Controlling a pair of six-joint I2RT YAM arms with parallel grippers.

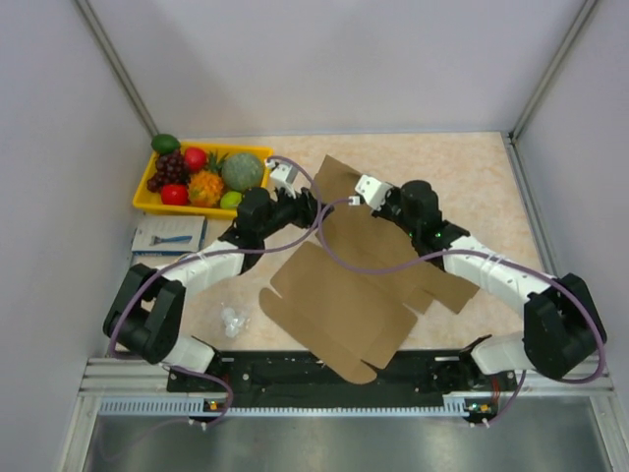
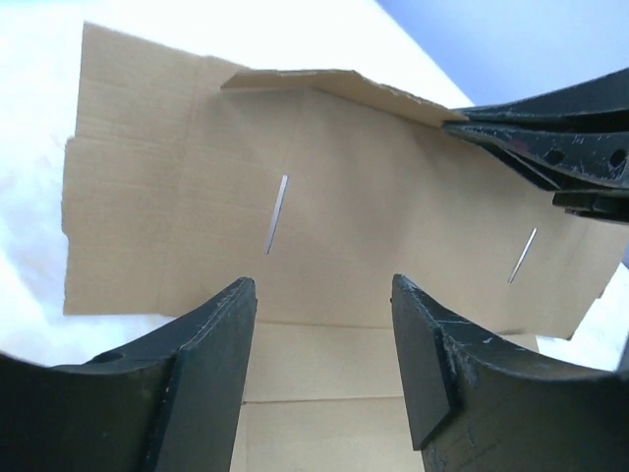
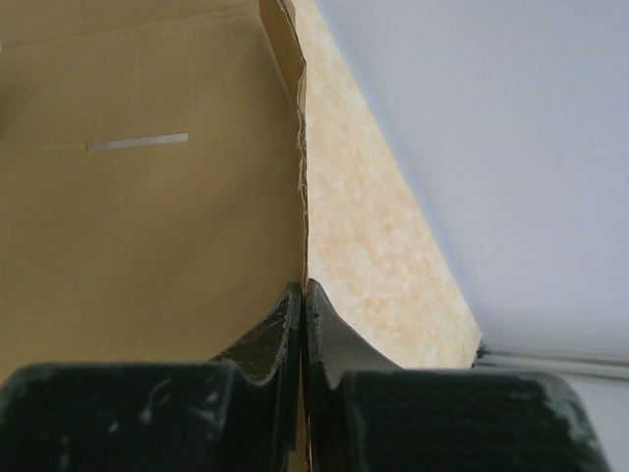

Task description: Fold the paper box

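Only the right pincer pinches the paper box (the left pincer is apart), so the flap could slip out.

The paper box, mid-frame, is plain unprinted brown. At upper left a yellow tray holds dark purple grapes, a grey-green melon and a spiky orange fruit. Below it lies a blue-and-white packet. The table is mottled beige.
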